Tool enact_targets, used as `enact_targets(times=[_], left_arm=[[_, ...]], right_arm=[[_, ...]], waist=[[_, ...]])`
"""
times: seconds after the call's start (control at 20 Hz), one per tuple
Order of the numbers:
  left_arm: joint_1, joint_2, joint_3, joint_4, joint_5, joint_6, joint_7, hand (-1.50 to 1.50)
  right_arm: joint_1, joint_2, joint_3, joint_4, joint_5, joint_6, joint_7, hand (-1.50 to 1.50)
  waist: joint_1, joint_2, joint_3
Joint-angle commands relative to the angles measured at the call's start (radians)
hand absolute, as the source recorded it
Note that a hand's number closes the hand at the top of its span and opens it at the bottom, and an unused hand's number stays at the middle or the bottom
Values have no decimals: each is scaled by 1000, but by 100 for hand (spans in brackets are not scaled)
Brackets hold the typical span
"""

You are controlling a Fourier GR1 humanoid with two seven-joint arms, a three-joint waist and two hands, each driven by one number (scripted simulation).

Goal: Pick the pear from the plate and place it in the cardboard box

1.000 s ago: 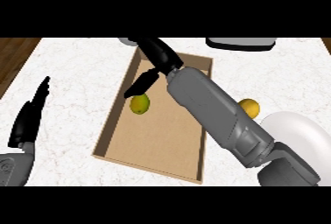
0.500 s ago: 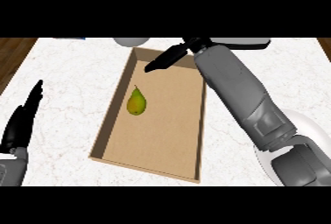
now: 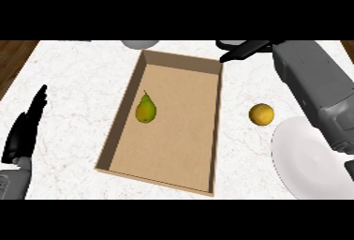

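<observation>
White marble counter, dark wood at the far corners. Head view, your only angle: the pear (image 3: 145, 109) lies on the floor of the cardboard box (image 3: 216, 140), stem toward the far wall, so you can judge the placing done. Right hand (image 3: 243, 50) hangs past the box's far right corner, fingers straight, holding nothing. Left hand (image 3: 27, 126) rests open at the left edge. Plate (image 3: 304, 154) sits bare at right, a yellow fruit (image 3: 261, 114) just beside it.

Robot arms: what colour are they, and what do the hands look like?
Both forearms are smooth, rounded grey shells with no cables or markings showing. The right forearm is thick and blocky, ending in a black right hand with slim black fingers. The black left hand is flat, narrow and tapering, above a grey left forearm.
</observation>
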Motion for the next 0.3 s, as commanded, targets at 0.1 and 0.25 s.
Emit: enact_targets(times=[0.1,0.25], left_arm=[[-37,4,-8,4,-23,0,30,0],[-31,-11,-3,32,-15,1,-18,0]], right_arm=[[25,-142,8,63,42,163,-91,-150],[12,-189,38,81,85,205,-113,-150]], waist=[[7,4,1],[19,13,1]])
